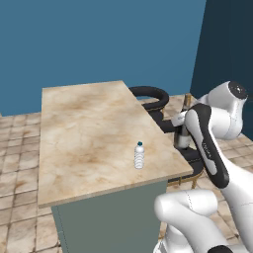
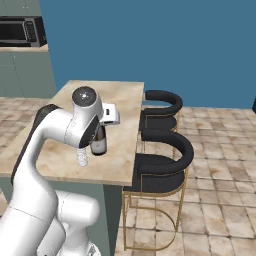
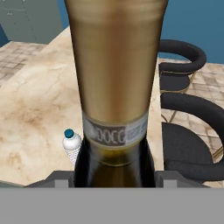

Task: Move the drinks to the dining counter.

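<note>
So rn we're on drink no. 2, imo. The water bottle (image 1: pixel 139 155) w/ the teal cap is already standing upright on the dining tabletop (image 1: pixel 84 128), near the front right corner, so that half looks done. The wine bottle (image 2: pixel 98 142) is in the claw (image 2: pixel 106 116), which is clamped on the bottle's upper part; in the hand view the tan neck (image 3: pixel 114 61) fills the frame right above the finger tips, w/ the label band just below it. From the right base view the bottle hangs upright over the tabletop, just beside the water bottle (image 2: pixel 81 158), toward the stool side. We can't tell if its base is touching the marble or a bit above it, bc the arm covers part of it. Next move, our guess: lower it straight down till it sits flat, keep it upright, then let go and pull up w/o nudging either bottle. Ofc the tight spot is the gap btwn the two, plus the tabletop's right edge and the black stools (image 2: pixel 162 165) right there.
</note>
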